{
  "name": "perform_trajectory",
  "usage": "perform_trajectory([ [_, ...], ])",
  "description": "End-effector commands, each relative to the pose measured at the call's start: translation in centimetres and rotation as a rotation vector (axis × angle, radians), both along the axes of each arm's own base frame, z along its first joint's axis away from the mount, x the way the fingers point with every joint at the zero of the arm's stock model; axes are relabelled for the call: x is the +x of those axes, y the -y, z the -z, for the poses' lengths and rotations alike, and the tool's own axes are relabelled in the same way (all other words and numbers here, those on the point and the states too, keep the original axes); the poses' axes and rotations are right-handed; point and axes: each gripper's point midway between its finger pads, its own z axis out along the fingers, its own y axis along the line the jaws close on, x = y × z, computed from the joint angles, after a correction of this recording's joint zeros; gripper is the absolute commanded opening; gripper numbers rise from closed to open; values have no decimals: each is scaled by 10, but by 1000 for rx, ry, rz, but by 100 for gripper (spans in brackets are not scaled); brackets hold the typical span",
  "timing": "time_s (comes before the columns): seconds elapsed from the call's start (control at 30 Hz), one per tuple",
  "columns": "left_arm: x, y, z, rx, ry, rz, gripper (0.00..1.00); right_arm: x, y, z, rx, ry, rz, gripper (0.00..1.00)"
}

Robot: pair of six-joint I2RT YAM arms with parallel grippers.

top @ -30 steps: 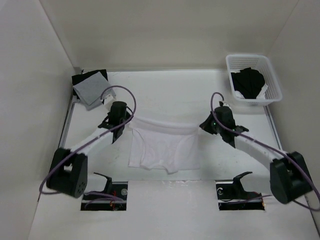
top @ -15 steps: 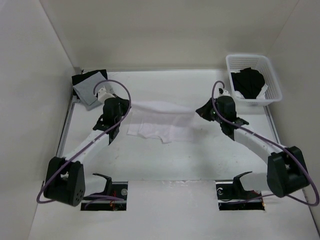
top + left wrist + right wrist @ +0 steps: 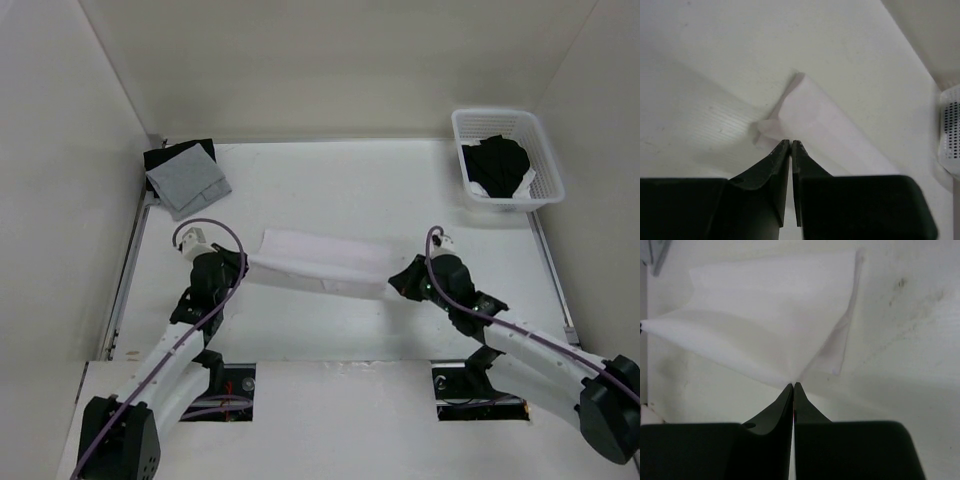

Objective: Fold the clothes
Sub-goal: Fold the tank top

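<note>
Roughly mid-table, strung left to right as a long narrow band: white garment (image 3: 318, 268), left end at the left gripper (image 3: 243, 262), right end at the right gripper (image 3: 397, 283), slanting slightly nearer at the right end. Left gripper's black fingers (image 3: 775, 165) nearly pressed together, only a hairline slit between, nipping a small folded corner of the fabric at the very tips. Right gripper's fingers (image 3: 777, 412) pressed tight, pinching a point of the cloth, folds fanning away from the tips toward the far side. Thin, soft, matte fabric, plain white with no print; rolled into a loose tube at the left end, wider and flatter with shallow creases at the right. Smooth white table (image 3: 330, 190) underneath, faintly scuffed by the right end. Far right corner: white perforated plastic basket (image 3: 470, 128), rectangular, holding a crumpled black garment (image 3: 497, 165). Far left corner: grey square cloth (image 3: 188, 180), folded flat, lying on something black (image 3: 160, 157).
</note>
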Motion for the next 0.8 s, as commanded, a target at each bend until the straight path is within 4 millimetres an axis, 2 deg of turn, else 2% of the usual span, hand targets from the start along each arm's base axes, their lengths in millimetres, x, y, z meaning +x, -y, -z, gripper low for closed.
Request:
perform_trajectory([
  [0.0, -11, -7, 31, -9, -77, -6, 7, -23, -11, 22, 19, -87, -1, 4],
  [0.07, -12, -11, 40, -26, -106, -21, 11, -36, -15, 35, 12, -135, 3, 9],
  [0.1, -12, -12, 41, -32, -111, -23, 17, -42, -17, 43, 3, -158, 5, 16],
  [0.17, -8, -14, 36, -45, -101, -24, 34, -49, -14, 52, -9, -185, 22, 34],
  [0.2, -6, -14, 30, -49, -86, -25, 38, -50, -14, 52, -10, -182, 27, 40],
  [0.3, -1, -11, 2, -70, -1, -36, 42, -40, -7, 39, 6, -126, 71, 55],
  [0.37, 5, 5, -13, -78, 30, -1, 42, -23, 1, 30, 4, -91, 120, 62],
  [0.5, 13, 67, -18, -43, 24, 146, 40, 8, 2, 31, 0, -88, 133, 63],
  [0.6, 14, 101, -24, -37, 52, 222, 39, 23, 0, 42, 7, -118, 122, 58],
  [0.7, 12, 114, -31, -38, 82, 250, 39, 28, -4, 51, 37, -153, 104, 52],
  [0.77, 12, 115, -33, -38, 89, 253, 39, 28, -13, 58, 67, -177, 70, 51],
])
